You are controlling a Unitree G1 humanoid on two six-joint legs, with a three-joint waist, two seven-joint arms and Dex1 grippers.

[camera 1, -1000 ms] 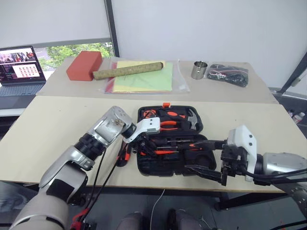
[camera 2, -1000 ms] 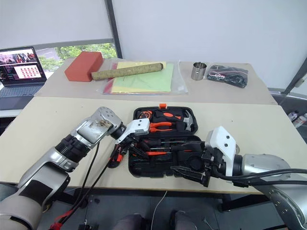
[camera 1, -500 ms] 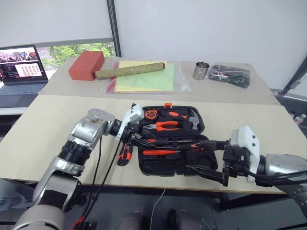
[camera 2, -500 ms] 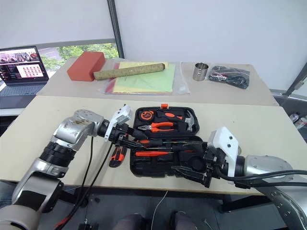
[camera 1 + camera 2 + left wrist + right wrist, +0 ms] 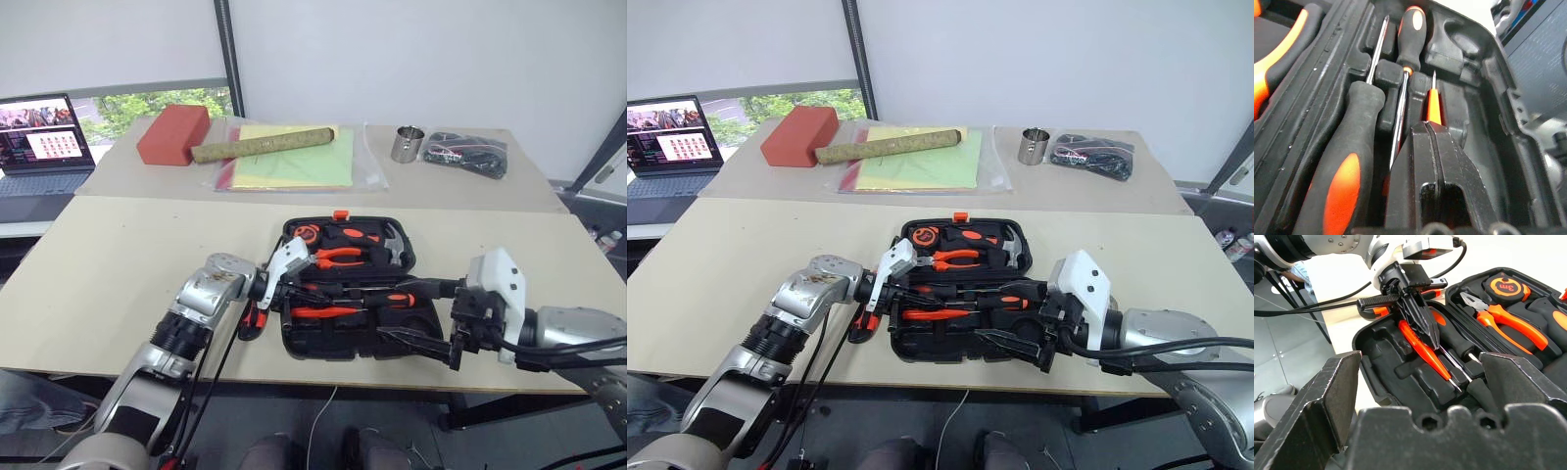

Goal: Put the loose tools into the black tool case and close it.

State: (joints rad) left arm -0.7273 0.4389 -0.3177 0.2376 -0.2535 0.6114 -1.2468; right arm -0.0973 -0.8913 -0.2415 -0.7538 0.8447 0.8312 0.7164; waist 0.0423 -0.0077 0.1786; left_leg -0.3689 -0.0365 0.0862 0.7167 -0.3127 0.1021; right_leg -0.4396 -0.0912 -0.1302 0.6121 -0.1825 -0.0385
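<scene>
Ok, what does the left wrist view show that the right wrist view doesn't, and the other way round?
Left wrist view: a close look along the shut left tool to the bare metal tip of the orange tester screwdriver, which sits in its recess.
Right wrist view: the open right tool, the tape measure, the pliers from nose to handle, and the left tool seen from outside.
Both: the black tool case, the tester screwdriver lying below the left tool, and the two black-and-orange screwdrivers lying in their recesses.
</scene>
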